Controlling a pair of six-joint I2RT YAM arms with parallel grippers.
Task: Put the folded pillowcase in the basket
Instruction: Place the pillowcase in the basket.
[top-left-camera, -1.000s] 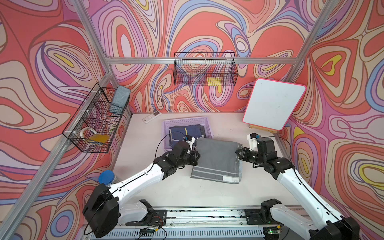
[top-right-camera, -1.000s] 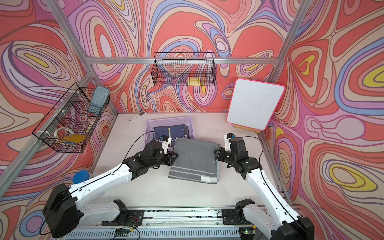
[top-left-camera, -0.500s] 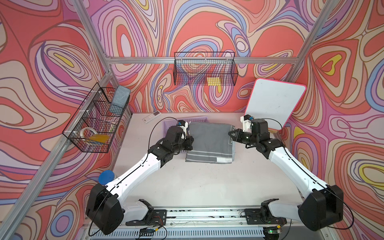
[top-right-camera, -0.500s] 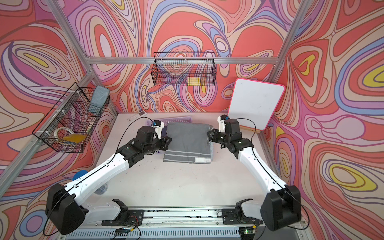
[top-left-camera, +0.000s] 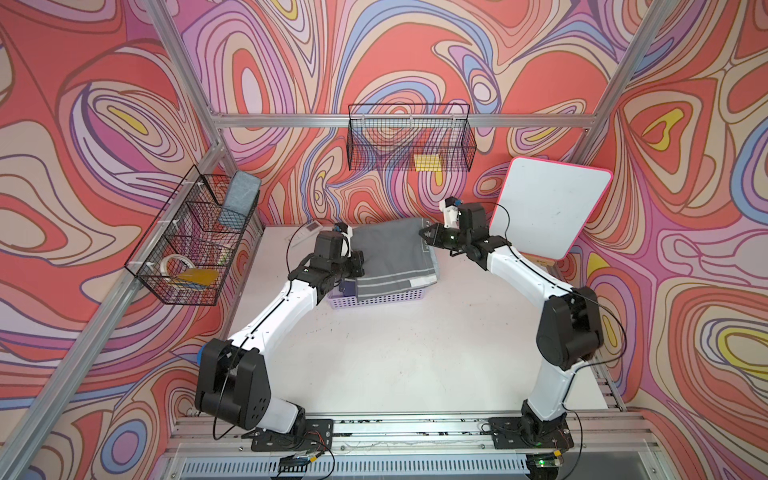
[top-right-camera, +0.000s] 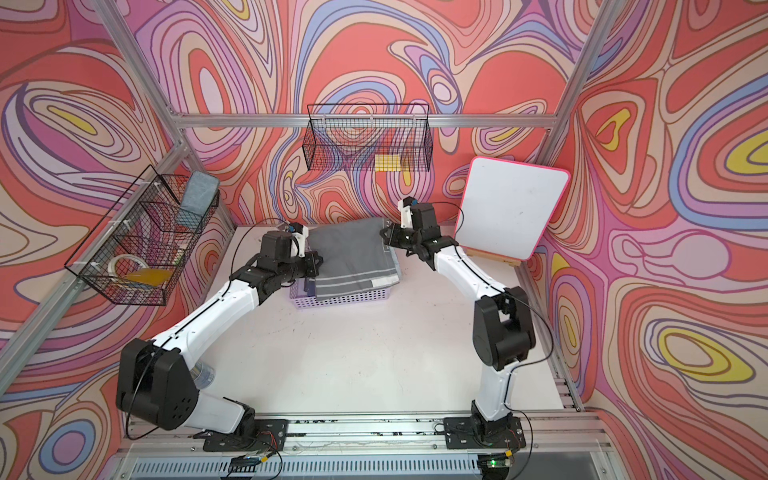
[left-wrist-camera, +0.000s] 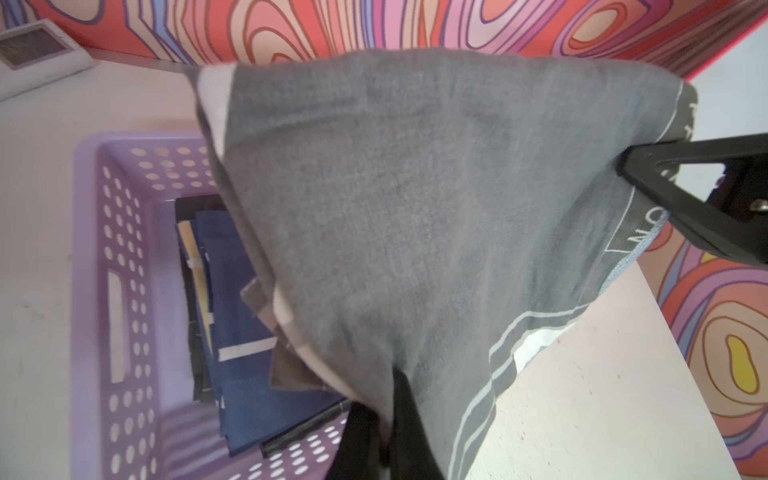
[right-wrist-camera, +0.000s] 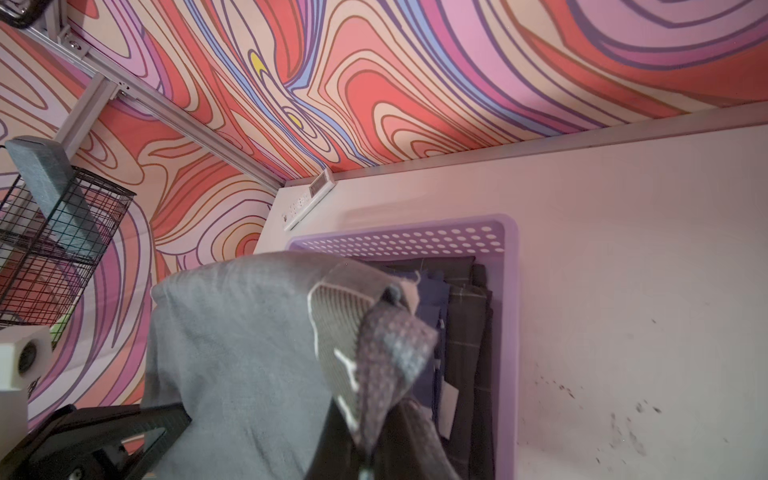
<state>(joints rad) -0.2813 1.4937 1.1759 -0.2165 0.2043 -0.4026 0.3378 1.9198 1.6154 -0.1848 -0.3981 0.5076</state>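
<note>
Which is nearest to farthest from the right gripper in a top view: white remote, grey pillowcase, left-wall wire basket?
1. grey pillowcase, held in the right gripper.
2. white remote, far left corner of the table.
3. wire basket, on the left wall.

A grey folded fabric pillowcase (top-left-camera: 390, 253) with white border stripes, a lavender perforated plastic basket (top-left-camera: 386, 298), a white pink-edged rectangular board (top-left-camera: 548, 208), red-and-purple swirled walls (top-left-camera: 415, 50).

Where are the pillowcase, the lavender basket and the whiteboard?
pillowcase (top-left-camera: 390, 251), in a top view, middle of cloth.
lavender basket (top-left-camera: 390, 299), in a top view, front wall.
whiteboard (top-left-camera: 548, 208), in a top view, white face.
</note>
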